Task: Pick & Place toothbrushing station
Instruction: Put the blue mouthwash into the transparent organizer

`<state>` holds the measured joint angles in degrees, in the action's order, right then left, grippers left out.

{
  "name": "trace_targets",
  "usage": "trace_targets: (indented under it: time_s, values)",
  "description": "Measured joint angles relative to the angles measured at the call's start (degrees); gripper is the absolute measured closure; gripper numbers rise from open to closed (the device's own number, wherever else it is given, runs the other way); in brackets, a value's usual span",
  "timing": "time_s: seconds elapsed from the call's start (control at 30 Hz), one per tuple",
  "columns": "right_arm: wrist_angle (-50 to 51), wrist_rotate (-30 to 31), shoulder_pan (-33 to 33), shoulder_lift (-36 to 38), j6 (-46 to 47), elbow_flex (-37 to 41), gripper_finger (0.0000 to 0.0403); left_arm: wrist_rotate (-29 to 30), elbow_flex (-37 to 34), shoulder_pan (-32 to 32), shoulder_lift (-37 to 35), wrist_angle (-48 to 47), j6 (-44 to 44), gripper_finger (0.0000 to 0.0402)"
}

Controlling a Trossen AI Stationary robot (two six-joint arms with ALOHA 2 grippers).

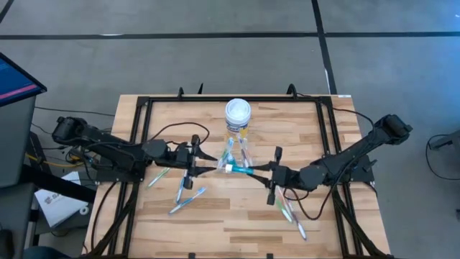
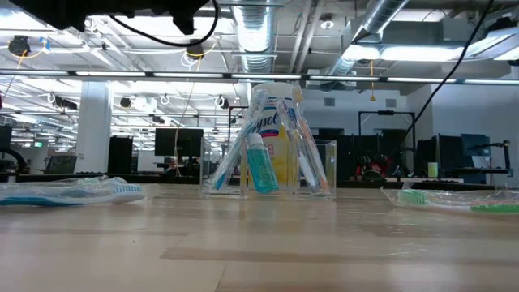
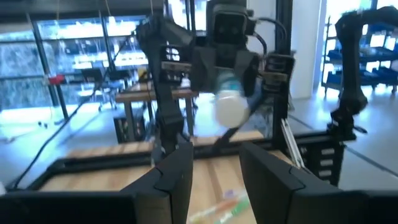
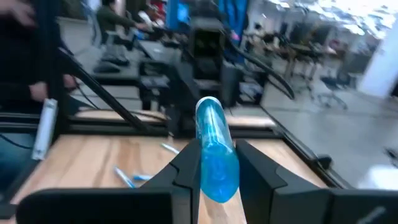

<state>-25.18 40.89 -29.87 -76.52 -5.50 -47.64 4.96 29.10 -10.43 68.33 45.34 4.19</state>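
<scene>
A small clear cup [image 1: 238, 150] stands at the table's middle with several toothbrushes and a teal tube [image 2: 261, 166] leaning in it. My right gripper [image 1: 253, 173] is shut on a second teal tube [image 1: 239, 170] with a white cap [image 1: 228, 167], just near of the cup. My left gripper [image 1: 214, 169] is open and empty, facing the cap from the left with a small gap. Loose toothbrushes lie flat on the table at the left [image 1: 185, 191] and right [image 1: 286, 210]. My right gripper pinches the teal tube's body [image 4: 217, 169] between its two fingers. The fingers come level from the table's right and lie along the tube. The tube sticks out past the fingertips, its white cap [image 3: 230, 111] toward my left gripper, lifted clear of the table.
A yellow jar with a white lid [image 1: 238, 112] stands behind the cup toward the far edge. A black frame [image 1: 144, 108] runs around the table's edges. Wrapped toothbrushes lie at the left [image 2: 73, 191] and right [image 2: 454, 199] in the low view.
</scene>
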Motion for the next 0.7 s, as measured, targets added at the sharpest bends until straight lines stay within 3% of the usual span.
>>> trace_targets:
  time_s: [0.17,0.37,0.7]
  values:
    - [-1.62,-1.05,1.00,-0.35,-1.20,0.02,0.0336,-0.55,0.00,0.99,5.65,9.93,1.02,0.0274]
    - [-1.53,-2.09,1.49,-0.49,-1.12,0.02,0.0336,-5.39,0.00,2.10,11.55,19.82,2.02,0.0274]
    - [-1.56,-2.10,1.51,-0.49,-1.11,0.02,0.0336,-5.77,0.00,2.26,14.39,23.93,2.01,0.0274]
